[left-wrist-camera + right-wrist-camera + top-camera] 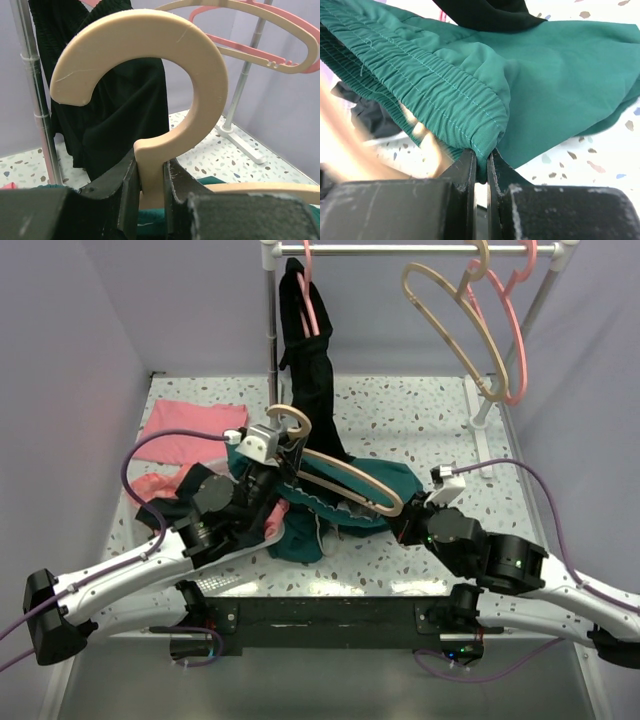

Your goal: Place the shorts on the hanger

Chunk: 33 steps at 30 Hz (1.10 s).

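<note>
Right, top view first: the hanger (345, 480) lies mid-frame, its long axis running from upper left to lower right, hook end at the upper left. Your left claw (288, 448) is at the hook end, and your right claw (408, 525) is just off the lower-right tip. The shorts (385, 480) are held up off the table (420, 420), under and around the hanger, between the two claws.

Left wrist view: the left claw is clamped on the hanger's neck just below the hook, which stands upright at frame centre. A black garment (120, 100) hangs behind it.

Right wrist view: the right claw is pinched tight on the edge of the waistband (450, 85), with the fabric spreading up and to the right. A blurred tan bar at lower left sits below the waistband; you can't tell whether it's inside the opening.

My read: the next move turns on that. The waistband's right side has to be pulled outward over the hanger's lower-right tip, and your right arm is the nearer one to that tip.
</note>
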Available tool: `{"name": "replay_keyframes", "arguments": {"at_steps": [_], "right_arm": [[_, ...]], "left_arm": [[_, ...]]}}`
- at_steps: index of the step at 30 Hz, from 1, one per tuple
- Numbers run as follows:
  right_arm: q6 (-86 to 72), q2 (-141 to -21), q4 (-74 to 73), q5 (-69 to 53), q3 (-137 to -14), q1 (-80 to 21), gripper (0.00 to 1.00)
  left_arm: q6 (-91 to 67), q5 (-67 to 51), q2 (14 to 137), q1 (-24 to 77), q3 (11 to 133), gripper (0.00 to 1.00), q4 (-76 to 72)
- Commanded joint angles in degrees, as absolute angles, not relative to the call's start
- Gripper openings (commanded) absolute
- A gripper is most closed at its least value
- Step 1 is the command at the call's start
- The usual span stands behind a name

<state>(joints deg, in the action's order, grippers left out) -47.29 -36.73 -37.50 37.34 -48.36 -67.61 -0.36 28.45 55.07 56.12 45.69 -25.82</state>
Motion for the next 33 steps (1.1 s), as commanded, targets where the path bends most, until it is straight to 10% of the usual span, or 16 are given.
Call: {"name": "replay_keyframes", "arguments": {"at_steps": [1,33], "right_arm": [[-50.6,-34.5,-52.0,39.1,-56.2,-67.8,0.00],[-50.2,-55.7,-68.5,32.1,-96.8,-67.7,0.00]], "left_arm": [[10.3,37.4,54.6,55.2,45.4,0.00,-33.8],[12.9,43.6,63.5,66.7,55.9,0.00,-35.8]]}}
